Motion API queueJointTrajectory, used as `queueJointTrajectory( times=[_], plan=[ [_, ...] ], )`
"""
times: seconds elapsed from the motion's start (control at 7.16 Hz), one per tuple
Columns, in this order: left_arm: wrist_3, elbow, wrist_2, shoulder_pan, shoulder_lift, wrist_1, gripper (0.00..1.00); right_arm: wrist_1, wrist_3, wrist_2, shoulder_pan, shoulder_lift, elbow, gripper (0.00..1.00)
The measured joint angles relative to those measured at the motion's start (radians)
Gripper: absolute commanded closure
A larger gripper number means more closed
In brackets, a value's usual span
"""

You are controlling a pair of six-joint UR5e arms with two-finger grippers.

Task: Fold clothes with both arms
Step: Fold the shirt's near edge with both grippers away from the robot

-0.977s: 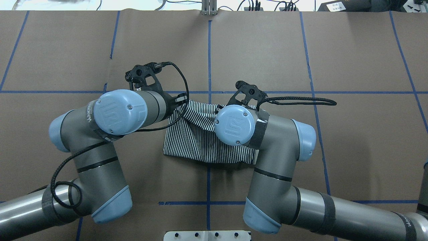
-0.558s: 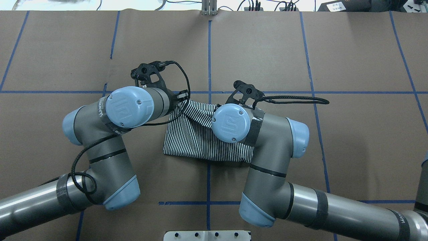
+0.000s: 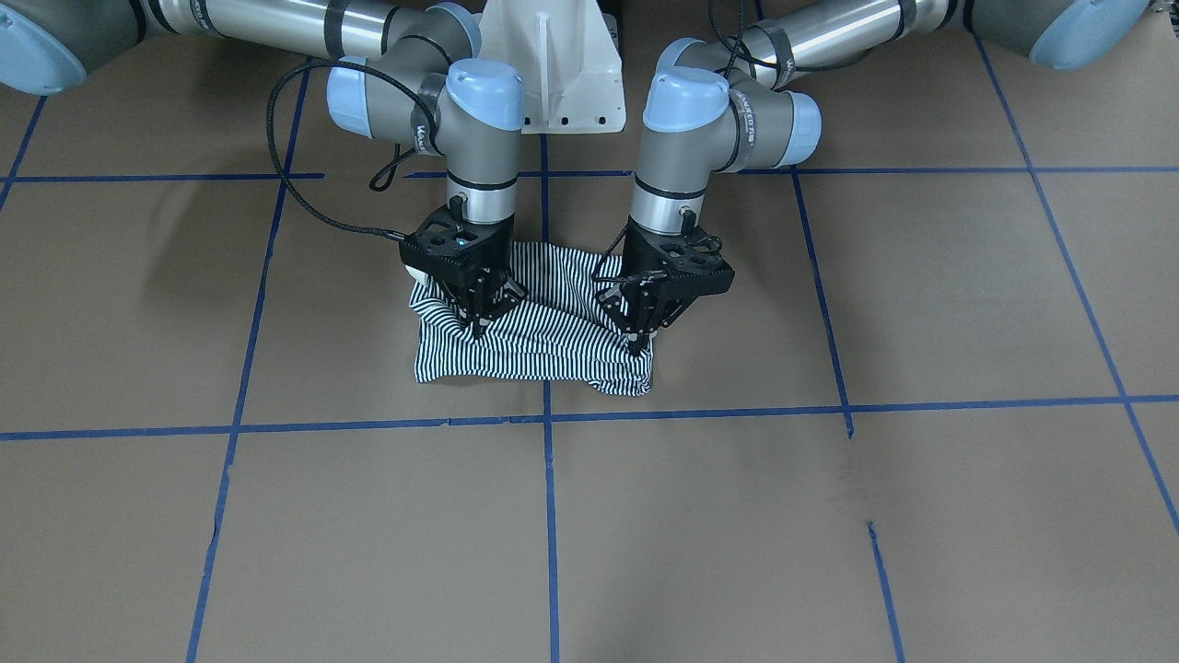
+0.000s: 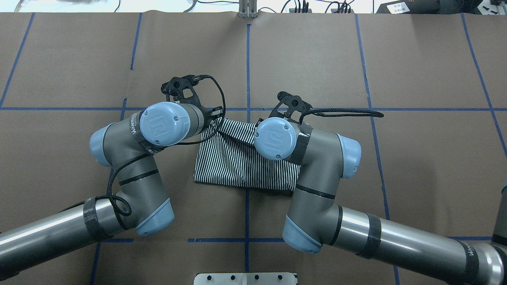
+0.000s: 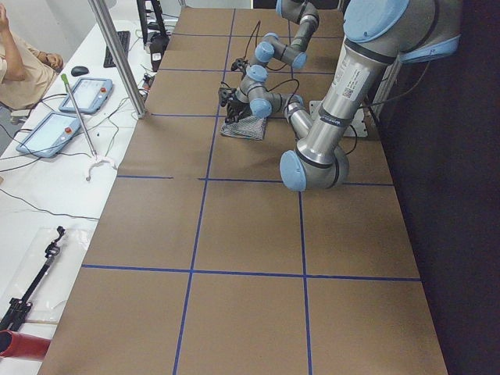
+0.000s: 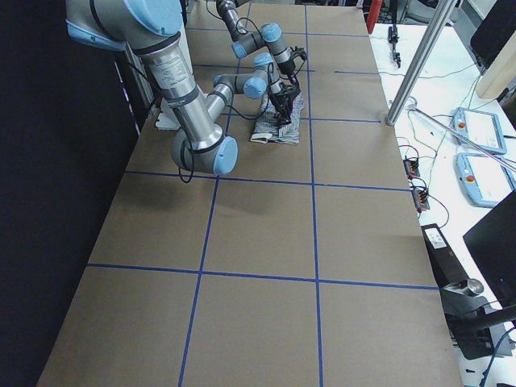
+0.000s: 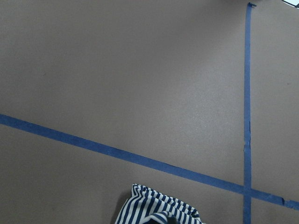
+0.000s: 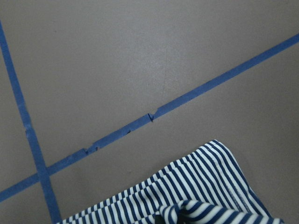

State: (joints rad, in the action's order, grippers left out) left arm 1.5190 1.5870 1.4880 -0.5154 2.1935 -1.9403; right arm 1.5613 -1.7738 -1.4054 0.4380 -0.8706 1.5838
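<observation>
The shirt lies as a folded, rumpled bundle on the table, just above the centre of the front-facing view. It sits a little above a horizontal tape line, and a vertical line runs under its middle. In the overhead view it is at frame centre between the two wrists, with its lower edge flat and its upper edge bunched.

The right gripper, left of centre in the front-facing view, points down at a slant. Its fingers are drawn together to a narrow tip, pinching a raised ridge of striped cloth near the bundle's left side. The left gripper, right of centre, also points down, its fingers closed to a point on the cloth at the bundle's right corner.

In the overhead view the left arm enters from the lower left and the right arm from the lower right, and their wrists hide the fingers.

Each wrist view shows brown table crossed by tape, with a bunched bit of stripes at the bottom edge. The white base stands at the top centre of the front-facing view.
</observation>
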Motion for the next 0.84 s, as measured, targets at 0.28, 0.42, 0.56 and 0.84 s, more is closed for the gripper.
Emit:
queueJointTrajectory(
  times=[0.28, 0.42, 0.56, 0.84],
  plan=[
    [0.001, -0.001, 0.0, 0.0, 0.0, 0.0, 1.0, -0.001, 0.021, -0.002, 0.024, 0.001, -0.019, 0.57],
    [0.001, -0.001, 0.0, 0.0, 0.0, -0.001, 0.01, -0.001, 0.035, -0.003, 0.03, 0.001, -0.026, 0.01],
    [-0.014, -0.001, 0.0, -0.001, 0.0, -0.001, 0.0, -0.001, 0.054, -0.002, 0.032, 0.002, -0.032, 0.0],
    [-0.13, 0.026, 0.042, -0.027, -0.007, 0.0, 0.0, -0.002, 0.131, -0.02, 0.039, 0.017, -0.036, 0.0]
  ],
)
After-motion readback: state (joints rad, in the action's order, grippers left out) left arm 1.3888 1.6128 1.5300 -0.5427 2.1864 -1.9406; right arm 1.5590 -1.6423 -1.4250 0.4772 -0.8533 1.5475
